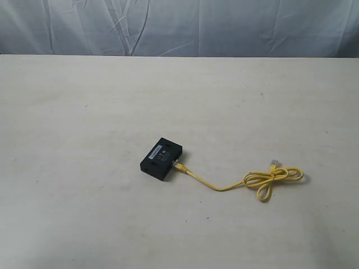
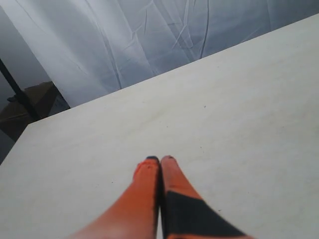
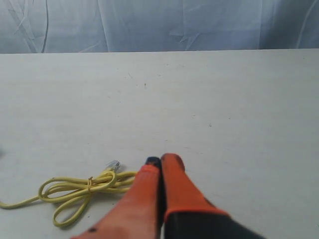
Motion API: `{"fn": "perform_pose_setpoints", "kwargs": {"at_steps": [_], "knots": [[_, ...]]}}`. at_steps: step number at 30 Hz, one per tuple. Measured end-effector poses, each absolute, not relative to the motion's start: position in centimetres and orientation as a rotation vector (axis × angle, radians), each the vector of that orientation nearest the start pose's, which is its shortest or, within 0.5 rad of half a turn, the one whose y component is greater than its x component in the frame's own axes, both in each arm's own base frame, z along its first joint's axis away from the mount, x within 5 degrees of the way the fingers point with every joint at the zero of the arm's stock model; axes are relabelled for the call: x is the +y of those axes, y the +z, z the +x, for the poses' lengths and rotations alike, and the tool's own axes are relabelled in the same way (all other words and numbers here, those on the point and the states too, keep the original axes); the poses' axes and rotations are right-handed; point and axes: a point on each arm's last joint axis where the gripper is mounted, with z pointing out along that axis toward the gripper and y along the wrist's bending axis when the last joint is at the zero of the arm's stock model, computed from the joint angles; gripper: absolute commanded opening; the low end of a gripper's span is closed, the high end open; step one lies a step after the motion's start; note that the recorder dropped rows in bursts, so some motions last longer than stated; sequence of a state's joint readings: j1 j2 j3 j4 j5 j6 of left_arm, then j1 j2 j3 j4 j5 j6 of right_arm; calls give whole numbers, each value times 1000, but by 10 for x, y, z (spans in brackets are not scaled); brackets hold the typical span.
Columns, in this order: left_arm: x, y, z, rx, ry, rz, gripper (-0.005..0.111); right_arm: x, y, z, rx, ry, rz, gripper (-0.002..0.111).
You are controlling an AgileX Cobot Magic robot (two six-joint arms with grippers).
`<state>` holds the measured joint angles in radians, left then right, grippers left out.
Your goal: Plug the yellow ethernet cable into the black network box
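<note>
Wrinkled grey-blue cloth (image 1: 168, 28) hangs behind a pale table (image 1: 84, 112), and neither arm reaches into the exterior view. The right gripper (image 3: 160, 160) is clenched with its orange fingers pressed together and nothing between them; the arm holds it well above the tabletop at a shallow forward slant. Beyond and below its tip lies the looped part of the yellow ethernet cable (image 3: 90, 183), whose free clear plug (image 3: 112, 165) rests on the table at the edge of the loops. The left gripper (image 2: 160, 159) is likewise pinched closed and empty, poised above bare table with no task object in its wrist view. Further out, the cord runs from the loops to the black network box (image 1: 161, 158) near the middle of the table, where the other plug (image 1: 179, 166) touches the box's side at what looks like a port. Whether it is fully seated cannot be told. By that judgement the task looks finished or nearly so. If the plug does need seating, the left gripper should brace the box's far side. The right gripper should then grip the plug body, not the cord. It should push straight along the port's axis, so the light box does not slide or twist.
</note>
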<state>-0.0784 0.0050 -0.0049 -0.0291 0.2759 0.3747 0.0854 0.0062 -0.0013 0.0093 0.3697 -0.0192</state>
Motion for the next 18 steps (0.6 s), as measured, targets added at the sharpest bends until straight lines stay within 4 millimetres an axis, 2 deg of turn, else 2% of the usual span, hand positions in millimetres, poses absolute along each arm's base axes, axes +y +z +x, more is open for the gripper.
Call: {"fn": "perform_pose_setpoints", "kwargs": {"at_steps": [7, 18], "knots": [[-5, 190, 55, 1726, 172, 358, 0, 5, 180, 53, 1856, 55, -91, -1], [-4, 190, 55, 1752, 21, 163, 0, 5, 180, 53, 1856, 55, -91, -1]]}}
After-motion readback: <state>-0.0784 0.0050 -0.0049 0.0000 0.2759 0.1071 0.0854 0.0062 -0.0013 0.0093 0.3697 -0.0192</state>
